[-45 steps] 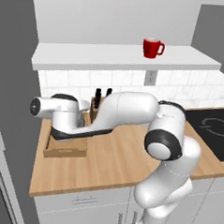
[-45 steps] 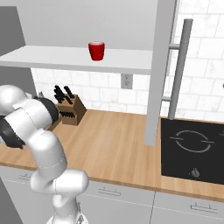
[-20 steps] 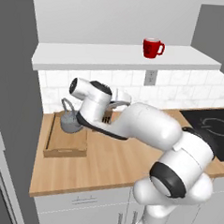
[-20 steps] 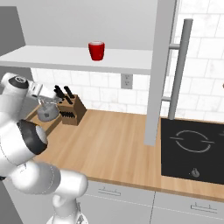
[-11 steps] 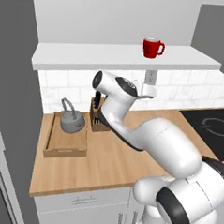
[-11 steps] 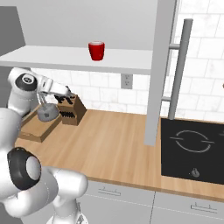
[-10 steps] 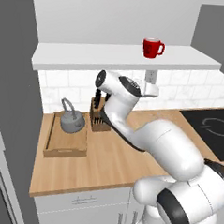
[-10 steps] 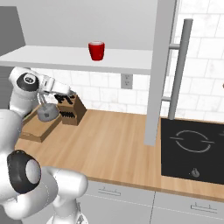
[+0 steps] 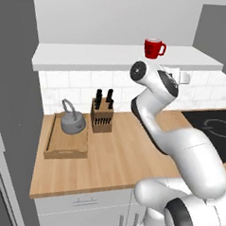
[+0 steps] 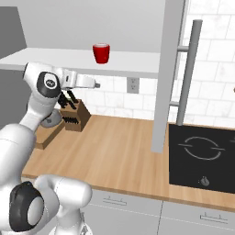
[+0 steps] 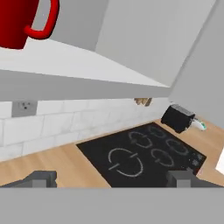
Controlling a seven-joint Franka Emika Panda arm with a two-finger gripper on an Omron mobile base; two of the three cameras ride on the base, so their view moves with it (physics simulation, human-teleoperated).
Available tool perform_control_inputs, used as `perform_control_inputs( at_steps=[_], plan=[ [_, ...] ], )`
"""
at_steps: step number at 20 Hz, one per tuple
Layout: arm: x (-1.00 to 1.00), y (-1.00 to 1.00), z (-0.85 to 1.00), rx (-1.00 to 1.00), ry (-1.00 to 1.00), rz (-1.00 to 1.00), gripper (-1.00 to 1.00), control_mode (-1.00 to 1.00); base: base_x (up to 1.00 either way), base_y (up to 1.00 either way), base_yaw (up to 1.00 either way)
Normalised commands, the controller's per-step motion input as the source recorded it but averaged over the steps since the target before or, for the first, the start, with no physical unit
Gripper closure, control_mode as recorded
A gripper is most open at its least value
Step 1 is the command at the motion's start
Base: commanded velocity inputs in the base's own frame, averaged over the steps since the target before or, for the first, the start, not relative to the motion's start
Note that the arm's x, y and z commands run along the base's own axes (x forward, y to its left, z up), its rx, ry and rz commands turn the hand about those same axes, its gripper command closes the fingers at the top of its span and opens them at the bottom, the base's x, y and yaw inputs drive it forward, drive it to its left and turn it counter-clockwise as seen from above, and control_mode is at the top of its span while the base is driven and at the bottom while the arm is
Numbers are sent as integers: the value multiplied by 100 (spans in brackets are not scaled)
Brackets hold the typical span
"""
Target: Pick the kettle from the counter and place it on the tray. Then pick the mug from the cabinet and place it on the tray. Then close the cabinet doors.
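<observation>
one item is already dealt with: at the left of the left base view the kettle [image 9: 72,121] sits in the tray [image 9: 51,143] on the counter [image 9: 117,153], just left of the knife block [image 9: 102,115]. moving right, the mug [image 9: 153,47] stands upright near the front edge of the cabinet [image 9: 90,56] floor, top centre-right of that frame, handle pointing right.

it looks small, stiff and light, with a smooth glazed wall that could slip or chip if knocked off the ledge. the body seems the best place to pinch, across the sides and away from the handle.

the arm rises from the lower right, bends back over the counter and lifts its wrist to just below the shelf edge, under the mug. the gripper [image 10: 94,84] points sideways beneath the shelf, jaws spread wide and empty. in the hand view the mug [image 11: 22,19] sits upper left, above the hob [image 11: 142,154].
</observation>
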Motion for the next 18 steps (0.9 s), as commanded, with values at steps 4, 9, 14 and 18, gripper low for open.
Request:
perform_control_inputs(
  at_steps=[4, 9, 14, 18],
  plan=[
    [-4, -41, 19, 3, -5, 27, -100, -100, 0, 0, 0],
    [1, 1, 0, 0, 1, 5, -100, -100, 0, 0, 0],
    [0, -20, 29, 6, -5, 0, -100, -100, 0, 0, 0],
    [2, -9, 34, 4, -5, 5, -100, -100, 0, 0, 0]
  ],
)
